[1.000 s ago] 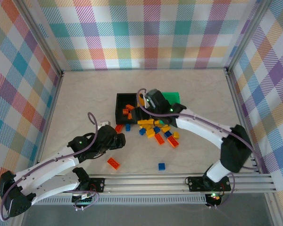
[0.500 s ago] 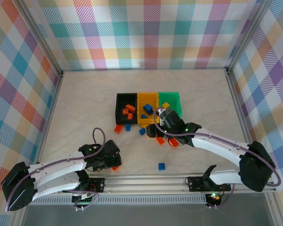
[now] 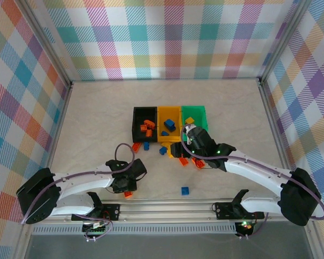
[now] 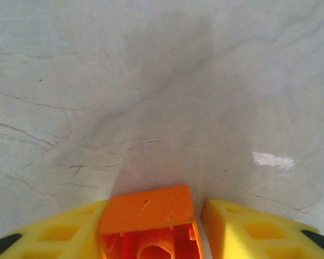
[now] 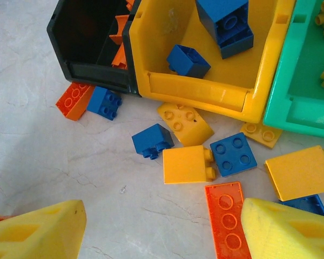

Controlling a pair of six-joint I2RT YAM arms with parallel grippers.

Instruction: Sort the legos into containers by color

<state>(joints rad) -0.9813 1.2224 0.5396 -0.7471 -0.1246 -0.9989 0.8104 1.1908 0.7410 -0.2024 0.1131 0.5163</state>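
An orange lego (image 4: 147, 209) lies on the table between the yellow fingers of my left gripper (image 4: 154, 211), which is closing on it; from above it shows near the front rail (image 3: 128, 193). My right gripper (image 5: 162, 232) hangs open over the loose pile of legos in front of the containers. Under it lie a flat orange lego (image 5: 225, 215), a yellow one (image 5: 186, 164) and a blue one (image 5: 152, 140). The black container (image 3: 135, 123) holds orange legos, the yellow container (image 3: 163, 112) blue ones, the green container (image 3: 201, 112) a yellow one.
A lone blue lego (image 3: 184, 190) sits near the front rail. An orange lego (image 5: 74, 100) and a blue one (image 5: 105, 102) lie against the black container's front. Bare marble table stretches to the left and behind the containers; plaid walls enclose it.
The left gripper came down toward the front rail onto the orange lego and is closing round it. The right arm swung from the yellow container back over the pile.
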